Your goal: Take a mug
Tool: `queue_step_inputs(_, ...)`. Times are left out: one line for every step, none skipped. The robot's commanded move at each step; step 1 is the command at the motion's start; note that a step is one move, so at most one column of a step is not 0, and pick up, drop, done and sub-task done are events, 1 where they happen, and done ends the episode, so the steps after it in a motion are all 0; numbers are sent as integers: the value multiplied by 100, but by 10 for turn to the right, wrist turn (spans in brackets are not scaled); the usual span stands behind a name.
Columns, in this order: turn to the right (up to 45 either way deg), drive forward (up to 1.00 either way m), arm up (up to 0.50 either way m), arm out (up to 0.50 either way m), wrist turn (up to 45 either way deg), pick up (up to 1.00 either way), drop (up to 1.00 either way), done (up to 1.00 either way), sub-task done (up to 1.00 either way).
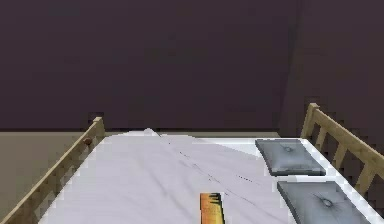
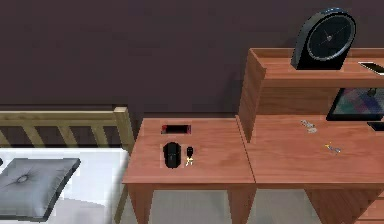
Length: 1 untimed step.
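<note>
A small dark upright thing [image 2: 172, 155], about the size of a mug, stands on a wooden bedside table [image 2: 215, 165] in the arm side view. I cannot make out a handle on it. Just to its right lies a tiny dark and orange item [image 2: 189, 154]. Behind them, near the table's back edge, lies a flat dark rectangle [image 2: 177, 129].
A wooden-framed bed [image 1: 160, 170] with white sheets and two grey pillows [image 1: 288, 156] lies ahead, with an orange striped item [image 1: 211, 207] on it. Right of the bedside table stands a wooden desk [image 2: 320, 160] with a hutch, a round black device [image 2: 325, 42], a screen [image 2: 360, 103] and small bits [image 2: 331, 148]. Dark walls stand behind.
</note>
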Motion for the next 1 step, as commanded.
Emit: queue_step_inputs(0,0,50,0,0,0,0,0,0)
